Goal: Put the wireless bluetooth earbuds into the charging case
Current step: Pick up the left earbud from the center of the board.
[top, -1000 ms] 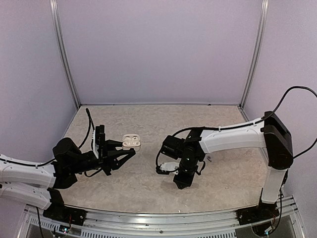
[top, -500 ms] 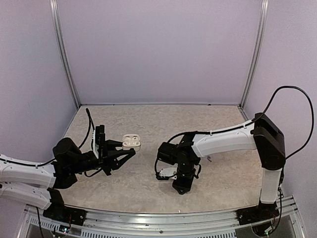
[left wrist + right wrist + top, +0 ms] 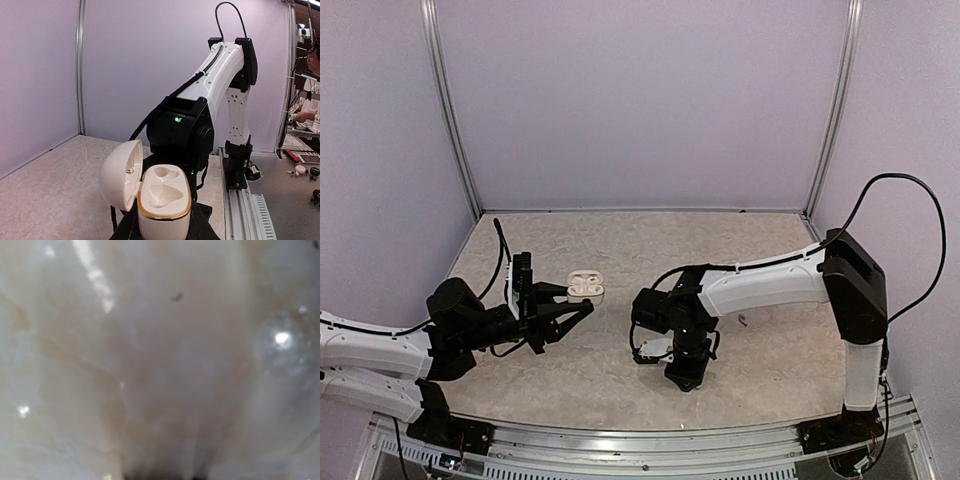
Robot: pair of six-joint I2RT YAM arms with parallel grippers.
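Note:
The white charging case (image 3: pixel 164 200) with a gold rim stands upright between my left gripper's (image 3: pixel 162 234) dark fingers. Its lid (image 3: pixel 120 175) is swung open to the back and both wells are empty. In the top view the case (image 3: pixel 586 287) is at the tip of the left gripper (image 3: pixel 576 303), left of centre. My right gripper (image 3: pixel 686 377) points straight down at the table near the front. Its wrist view is a blurred close-up of the tabletop, with only dark finger traces at the bottom edge. A tiny pale piece (image 3: pixel 745 321), possibly an earbud, lies on the table right of that arm.
The right arm's black wrist (image 3: pixel 180 132) stands just to the right of the held case. A blurred, glossy rounded shape (image 3: pixel 281 340) shows at the right of the right wrist view. The metal rail (image 3: pixel 650 440) runs along the front edge, and lilac walls close in the other sides.
The right arm has swung left and toward the front edge, lowering its gripper onto the tabletop. The left arm and the case have not moved.

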